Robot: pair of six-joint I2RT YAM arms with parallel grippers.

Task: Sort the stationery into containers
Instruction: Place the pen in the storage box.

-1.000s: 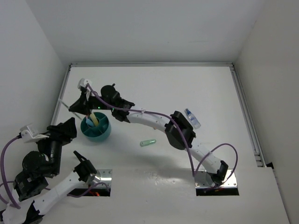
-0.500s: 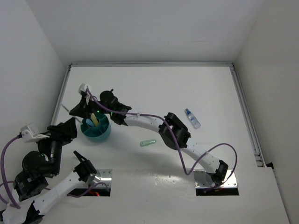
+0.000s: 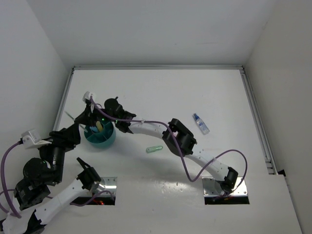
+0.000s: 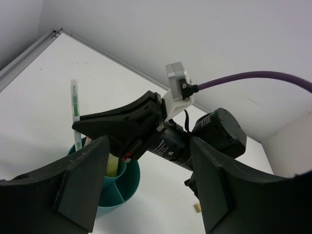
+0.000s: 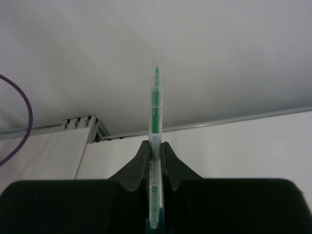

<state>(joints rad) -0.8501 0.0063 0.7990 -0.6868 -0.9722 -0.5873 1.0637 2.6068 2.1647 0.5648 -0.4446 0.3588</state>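
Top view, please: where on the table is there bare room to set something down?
The far strip of the table beyond the teal cup and bottle is bare, and so is the right side beside the bottle. The left is crowded: the right gripper holds a green pen at the cup, the left arm close by.

Robotics lab, white walled table [image 3: 219, 97], bolted right arm [image 3: 146, 127]

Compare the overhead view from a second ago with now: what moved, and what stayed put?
The right gripper, shut on the green pen throughout, has drawn in toward the teal cup, its elbow swinging left. Nothing was released or newly grasped. The left gripper stayed open beside the cup; the cup, bottle and pale green marker did not move.
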